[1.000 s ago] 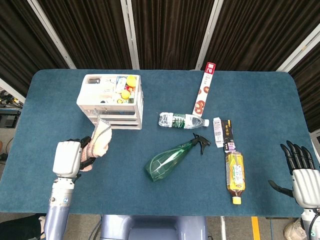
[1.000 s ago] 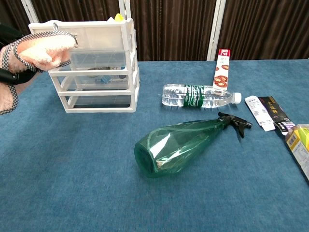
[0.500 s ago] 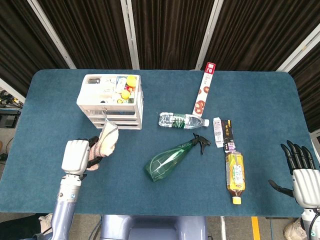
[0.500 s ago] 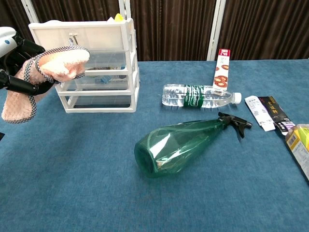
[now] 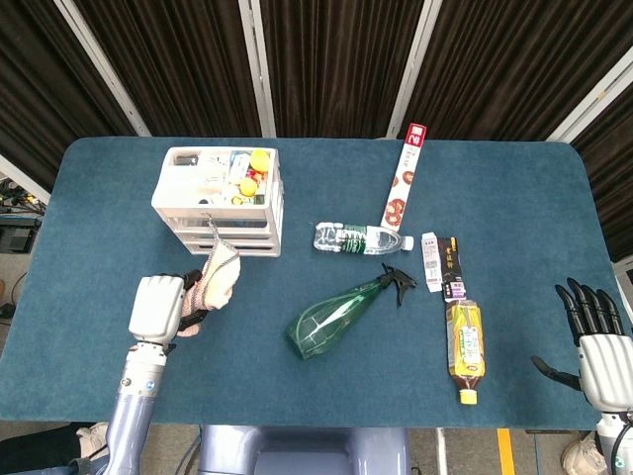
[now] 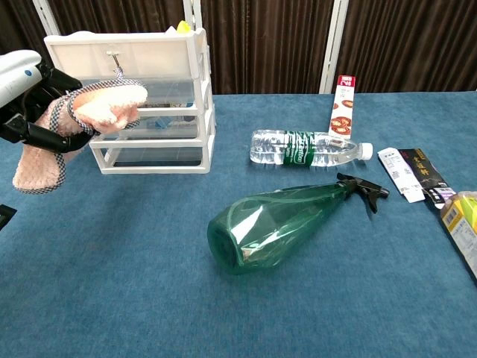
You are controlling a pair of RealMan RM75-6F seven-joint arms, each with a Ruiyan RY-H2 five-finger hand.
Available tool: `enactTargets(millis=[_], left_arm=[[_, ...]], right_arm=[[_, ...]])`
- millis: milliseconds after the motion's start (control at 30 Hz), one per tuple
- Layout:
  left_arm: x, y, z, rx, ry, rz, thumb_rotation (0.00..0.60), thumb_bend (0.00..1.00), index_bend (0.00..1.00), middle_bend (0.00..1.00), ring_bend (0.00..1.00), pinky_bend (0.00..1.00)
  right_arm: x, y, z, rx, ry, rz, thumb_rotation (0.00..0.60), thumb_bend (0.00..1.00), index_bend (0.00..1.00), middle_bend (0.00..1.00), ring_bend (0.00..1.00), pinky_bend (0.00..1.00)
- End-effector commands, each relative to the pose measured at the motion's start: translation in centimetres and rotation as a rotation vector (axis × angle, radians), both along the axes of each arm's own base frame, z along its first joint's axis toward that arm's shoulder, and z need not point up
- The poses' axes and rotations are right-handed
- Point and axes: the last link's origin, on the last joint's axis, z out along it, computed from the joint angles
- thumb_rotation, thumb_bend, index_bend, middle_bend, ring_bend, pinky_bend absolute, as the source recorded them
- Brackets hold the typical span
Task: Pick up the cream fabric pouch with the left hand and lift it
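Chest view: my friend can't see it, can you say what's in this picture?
The left hand holds a cream pouch up off the blue table, in front of white drawers. A green spray bottle lies in the middle, with a water bottle behind it.

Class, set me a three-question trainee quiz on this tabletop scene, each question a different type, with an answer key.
1. True or false: the left hand holds the cream fabric pouch clear of the table.
2. What lies nearest the green spray bottle's nozzle? A) white drawer unit B) clear water bottle C) tea bottle
3. Fill in: the right hand holds ____.

Key: 1 true; 2 B; 3 nothing.
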Motion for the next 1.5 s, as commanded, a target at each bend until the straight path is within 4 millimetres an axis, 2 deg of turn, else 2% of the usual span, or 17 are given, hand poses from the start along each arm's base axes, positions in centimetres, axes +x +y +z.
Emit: enactTargets(millis=[33,1500], left_arm=[[0.1,0.0,-0.1,0.003,0.002,-0.005,0.6,0.65,0.95,0.79,0.72,0.69],[-1.0,0.3,0.1,0.019,0.021,0.006,0.6,0.65,0.94,0.79,0.72,0.69]], right_arm=[[0.0,0.0,0.0,-0.001,0.0,0.001,0.6,0.0,0.0,0.0,0.0,0.0],[0.0,0.0,0.0,-0.003,0.005,0.002,0.6,0.0,0.0,0.0,0.0,0.0]])
